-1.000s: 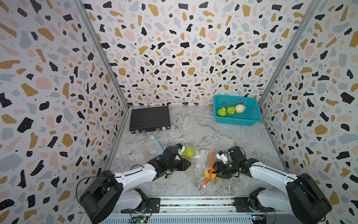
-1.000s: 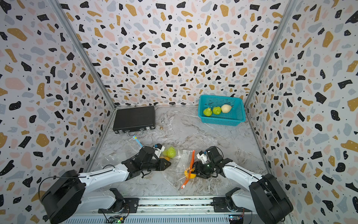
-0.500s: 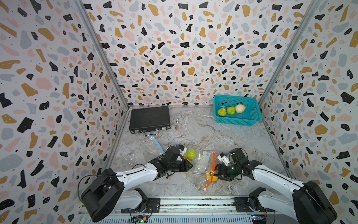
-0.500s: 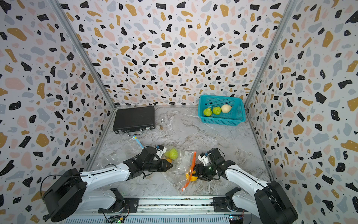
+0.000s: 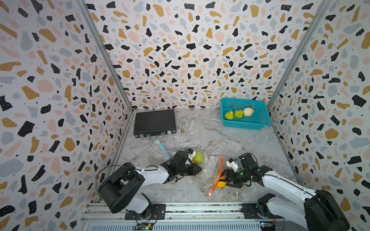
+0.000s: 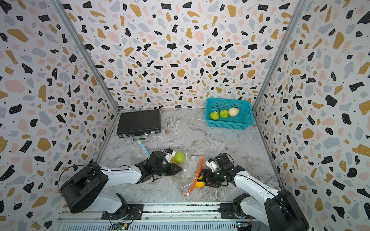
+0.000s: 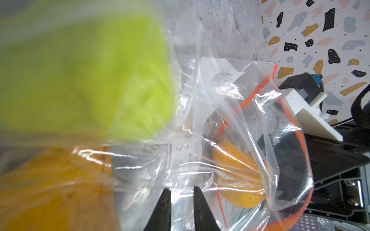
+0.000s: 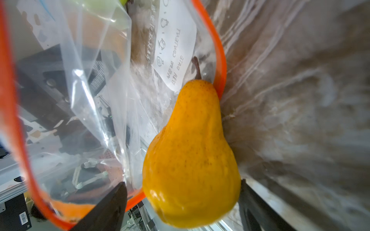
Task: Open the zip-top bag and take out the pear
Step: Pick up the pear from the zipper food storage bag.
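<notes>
The clear zip-top bag (image 5: 207,170) with an orange zip (image 8: 219,50) lies at the front of the table, its mouth gaping toward the right arm. The yellow pear (image 5: 220,184) (image 6: 200,184) sits at that mouth, stem pointing into the bag (image 8: 90,80). My right gripper (image 5: 225,180) (image 8: 182,184) is open, its jaws straddling the pear's (image 8: 190,150) fat end, one fingertip (image 8: 245,192) against it and a gap on the other side. My left gripper (image 5: 199,170) (image 7: 182,191) is shut on the bag's film (image 7: 200,120) at its far end, and the pear (image 7: 238,180) shows through the plastic.
A green pear (image 5: 198,157) lies beside the left wrist, near a second clear bag with a blue zip (image 5: 162,148). A black case (image 5: 155,122) sits at the back left, two small metal pieces (image 5: 182,128) beside it. A teal basket (image 5: 260,122) of fruit stands back right.
The right jaws have spread wider around the pear. The left jaws have narrowed a little on the bag film. The left elbow has swung inward, but both grippers have hardly shifted.
</notes>
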You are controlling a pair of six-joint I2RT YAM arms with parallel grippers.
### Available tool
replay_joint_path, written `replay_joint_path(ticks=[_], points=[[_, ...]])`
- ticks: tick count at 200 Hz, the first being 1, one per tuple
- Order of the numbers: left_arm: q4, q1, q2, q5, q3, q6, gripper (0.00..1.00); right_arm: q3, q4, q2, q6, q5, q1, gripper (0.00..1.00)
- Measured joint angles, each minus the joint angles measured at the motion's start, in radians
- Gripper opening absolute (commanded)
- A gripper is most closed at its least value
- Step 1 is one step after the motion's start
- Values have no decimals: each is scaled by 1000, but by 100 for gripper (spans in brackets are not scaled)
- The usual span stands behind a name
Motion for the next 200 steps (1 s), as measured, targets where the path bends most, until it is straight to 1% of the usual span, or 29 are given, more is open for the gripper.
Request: replay_joint_path(ticks=[29,71,102,129,136,141,164,184,200], points=[[72,24,14,7,-22,0,20,-6,-23,-20,-6,-7,-5,88],[120,36,34,16,-30,5,20,-31,-26,-34,-9,-21,-10,88],[150,37,52,26,-30,5,20,-42,4,18,-5,-21,-10,80],[157,37,56,34,-32,5,20,-36,23,48,-3,-8,-12,77],[159,37,56,34,-34,5,20,-32,23,56,-6,-3,-16,74],[161,37,56,36,-35,5,20,-28,24,64,-9,-1,-24,72],[170,37,55,40,-45,5,21,-16,49,122,-25,-18,-78,64],[178,37,51,42,-55,7,21,4,71,167,-35,-35,-99,63],[175,37,50,43,-61,8,21,17,90,190,-35,-34,-103,59]])
